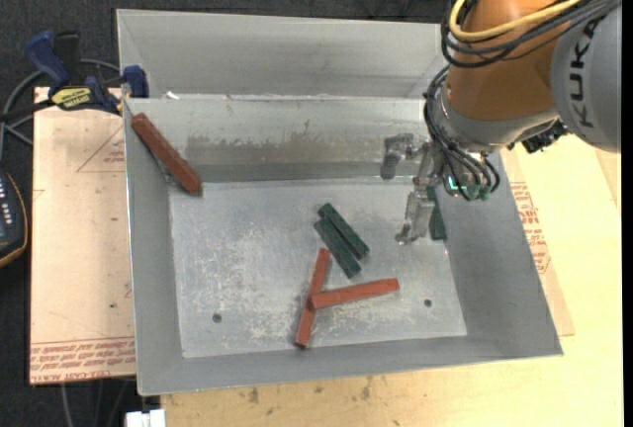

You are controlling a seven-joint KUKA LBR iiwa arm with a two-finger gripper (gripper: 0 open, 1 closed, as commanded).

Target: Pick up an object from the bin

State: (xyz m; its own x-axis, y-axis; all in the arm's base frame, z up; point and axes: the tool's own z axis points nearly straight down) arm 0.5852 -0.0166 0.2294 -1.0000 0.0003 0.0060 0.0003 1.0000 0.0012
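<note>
Far left: a rust-red flat bar (166, 154) leans in the back-left corner of the grey metal bin (237, 277), top end on the side wall, lower end at the foot of the back wall. Well apart from everything else.

Centre, front: two more rust-red flat bars. One long (314, 299), running front to back; one shorter (355, 293), lying crosswise with its left end touching the long one. They make a lopsided T.

Centre, just behind those: a pair of dark green flat bars (341, 239), side by side and touching, slanted from back-left to front-right. Near the red T but clear of it.

Right: the hand (419, 225) hangs from the orange-covered wrist over bare bin floor, right of the green pair and apart from it. Whether it stands apart or together, cannot tell. Nothing is clearly clamped in it. A small dark green piece (437, 226) shows just beside its tip; it is a loose thing, not robot.

Judgement: approach step, no grasp made yet. The nearest pick is the small dark green piece, just right of the hand's tip. To do it well: shift right over its middle, turn the wrist so the hand closes across its narrow width, not along its length, then descend straight.
</note>
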